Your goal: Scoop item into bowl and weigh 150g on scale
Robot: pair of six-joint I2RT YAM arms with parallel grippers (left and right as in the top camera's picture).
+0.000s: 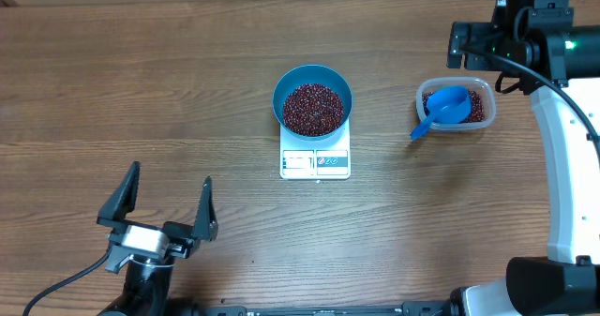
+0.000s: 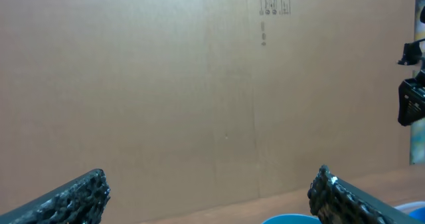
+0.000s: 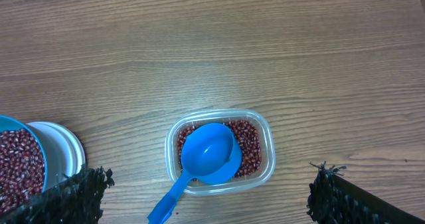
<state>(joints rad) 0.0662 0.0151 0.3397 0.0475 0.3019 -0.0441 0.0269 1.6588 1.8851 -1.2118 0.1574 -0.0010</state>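
The blue bowl (image 1: 277, 91) stands on the white scale (image 1: 315, 162) at the table's middle, filled with dark red-brown beans (image 1: 313, 109). At the left edge of the right wrist view the bowl (image 3: 16, 125) and the scale (image 3: 63, 144) show again. My right gripper (image 3: 211, 174) hangs open high above a clear tub (image 3: 269, 137), nothing between its fingers. My left gripper (image 1: 172, 172) is open and empty near the front left, well apart from the scale. In the left wrist view only the bowl's rim (image 2: 289, 219) peeks in between the spread fingers.
The clear tub (image 1: 485, 88) to the right of the scale holds more beans (image 1: 476, 108) and a blue handled scoop (image 1: 441, 110), its handle sticking out over the tub's front-left edge. My right arm (image 1: 525, 35) reaches in from the front right. A brown board backs the table.
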